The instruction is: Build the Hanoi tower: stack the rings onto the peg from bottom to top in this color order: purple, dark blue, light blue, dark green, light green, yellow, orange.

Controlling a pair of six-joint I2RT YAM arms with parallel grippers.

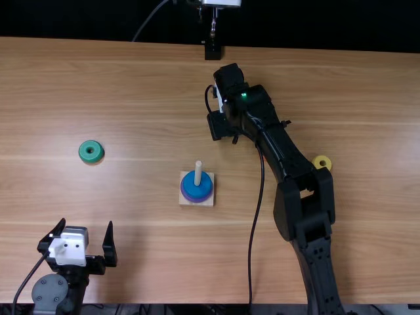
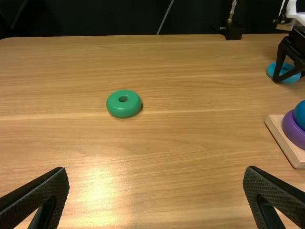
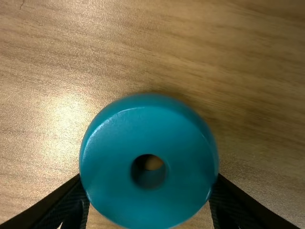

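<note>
A light brown wooden counter (image 1: 138,85) is streaked with darker and paler grain, laid mostly from side to side in the top view. Beyond the counter's far edge, a black background (image 1: 79,18) is seen. At the middle of that edge, a small black block (image 1: 212,51) is placed, with a thin metal rod (image 1: 213,25) set upright above it. A thin grey cable (image 1: 149,19) is strung slantwise behind the counter. Light is reflected off the counter's surface as a soft, pale glare (image 2: 97,191) in both wrist views.
</note>
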